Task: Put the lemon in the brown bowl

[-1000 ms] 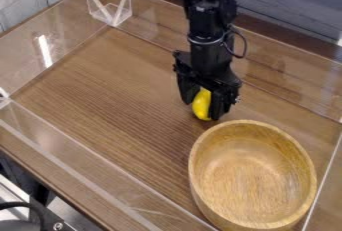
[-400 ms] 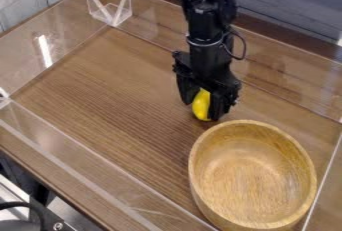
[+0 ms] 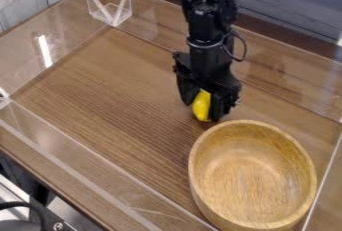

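Camera view: the wood table (image 3: pixel 94 105) is under it all, the big brown bowl (image 3: pixel 253 175) sits in front of the black robot hand (image 3: pixel 205 103), whose fingers are closed in a grip, and the little yellow lemon (image 3: pixel 202 105) is down between those fingers, outside the bowl.

So there's this clear wire-looking stand thing (image 3: pixel 108 7) sitting near the far edge of the wooden desk (image 3: pixel 100 95), over on the upper left. Some dark cables (image 3: pixel 30 207) are curving around at the lower left corner, just off the desk's near edge. Slatted stuff is showing past the desk, top left, too blurry to name.
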Available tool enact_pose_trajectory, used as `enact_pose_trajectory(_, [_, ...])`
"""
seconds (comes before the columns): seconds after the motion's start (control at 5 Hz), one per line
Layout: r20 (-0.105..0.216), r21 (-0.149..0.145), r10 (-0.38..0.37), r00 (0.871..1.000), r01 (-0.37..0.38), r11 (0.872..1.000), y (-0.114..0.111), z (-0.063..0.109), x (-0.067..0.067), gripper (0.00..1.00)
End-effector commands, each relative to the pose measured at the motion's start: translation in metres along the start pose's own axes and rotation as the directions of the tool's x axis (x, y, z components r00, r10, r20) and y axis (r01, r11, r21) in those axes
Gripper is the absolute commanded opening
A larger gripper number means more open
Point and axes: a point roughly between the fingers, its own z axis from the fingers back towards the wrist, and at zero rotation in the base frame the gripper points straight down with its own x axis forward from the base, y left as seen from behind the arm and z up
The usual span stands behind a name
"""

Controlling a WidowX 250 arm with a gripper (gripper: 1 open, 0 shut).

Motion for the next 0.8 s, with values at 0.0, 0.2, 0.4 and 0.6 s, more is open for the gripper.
enact_pose_trajectory(0.0, [0.041, 0.011, -0.025, 0.999, 0.025, 1.000, -0.0062, 0.0105, 0.0041, 0.00])
enact_pose_trajectory(0.2, [0.044, 0.013, -0.026, 0.999, 0.025, 1.000, -0.0074, 0.0109, 0.0032, 0.00])
enact_pose_trajectory(0.4, [0.047, 0.014, -0.027, 0.999, 0.027, 1.000, -0.0086, 0.0109, 0.0024, 0.00])
enact_pose_trajectory(0.6, [0.051, 0.016, -0.029, 0.998, 0.028, 0.999, -0.0100, 0.0109, 0.0015, 0.00])
